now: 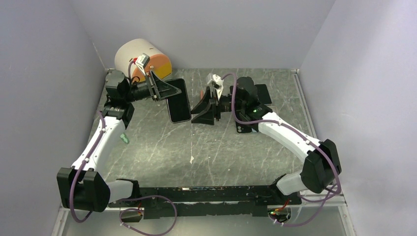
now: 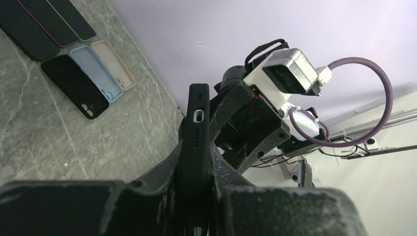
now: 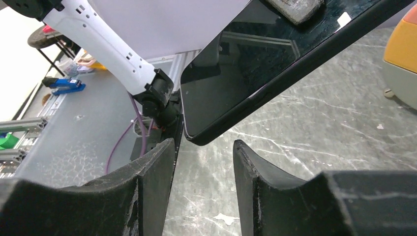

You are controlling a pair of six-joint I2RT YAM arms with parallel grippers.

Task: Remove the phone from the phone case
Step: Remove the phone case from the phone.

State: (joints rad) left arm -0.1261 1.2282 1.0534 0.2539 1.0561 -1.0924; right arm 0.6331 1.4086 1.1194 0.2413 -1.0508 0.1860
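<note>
A black phone (image 1: 179,101) in its black phone case hangs above the table at the back left. My left gripper (image 1: 164,91) is shut on it. In the left wrist view the case's bottom edge (image 2: 196,128), with its port and speaker holes, stands up between the fingers of the left gripper (image 2: 196,167). My right gripper (image 1: 204,113) is open just right of the phone. In the right wrist view the glossy screen (image 3: 231,73) and the case rim (image 3: 305,66) slant above the right gripper (image 3: 203,147). A lower corner of the phone sits just above the gap, apart from both fingers.
An orange and cream cylinder (image 1: 142,59) lies at the back left corner behind the left wrist. Several loose phone cases (image 2: 74,83) lie flat on the table by the right arm. A small green item (image 1: 125,139) and a white scrap (image 1: 192,158) lie on the table.
</note>
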